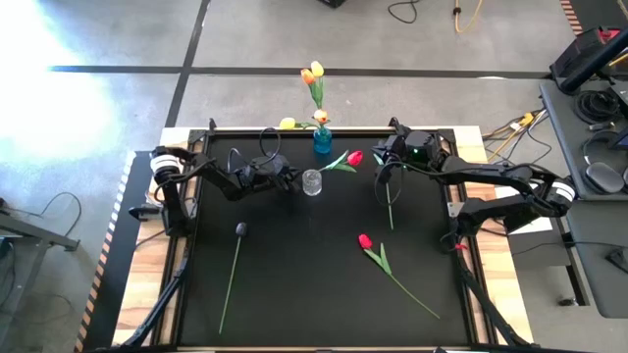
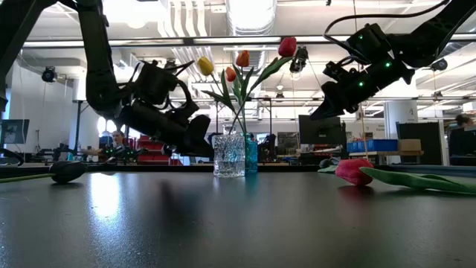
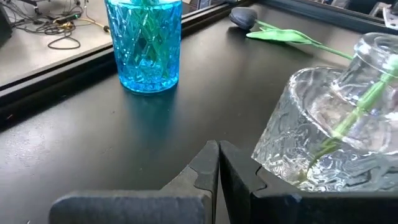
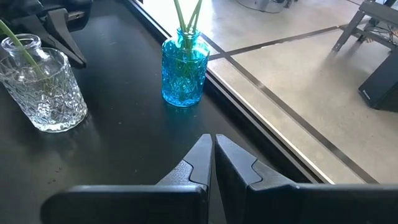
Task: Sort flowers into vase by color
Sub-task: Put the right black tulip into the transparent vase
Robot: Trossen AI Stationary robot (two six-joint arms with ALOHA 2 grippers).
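Here, both of my grippers were closed tight and held nothing. The left gripper [image 1: 290,180] sat just beside the clear vase [image 1: 312,182], which held one red tulip [image 1: 354,157]; the right gripper [image 1: 385,157] hung near the blue vase [image 1: 322,139] with its orange and yellow blooms. Three flowers lay loose: a red tulip [image 1: 365,241] toward my right, stem running away toward the table's near right corner, a dark tulip [image 1: 240,229] toward my left, stem pointing at the near edge, and another dark tulip by the right gripper. I judged the right arm nearer the red one. I could read no writing.
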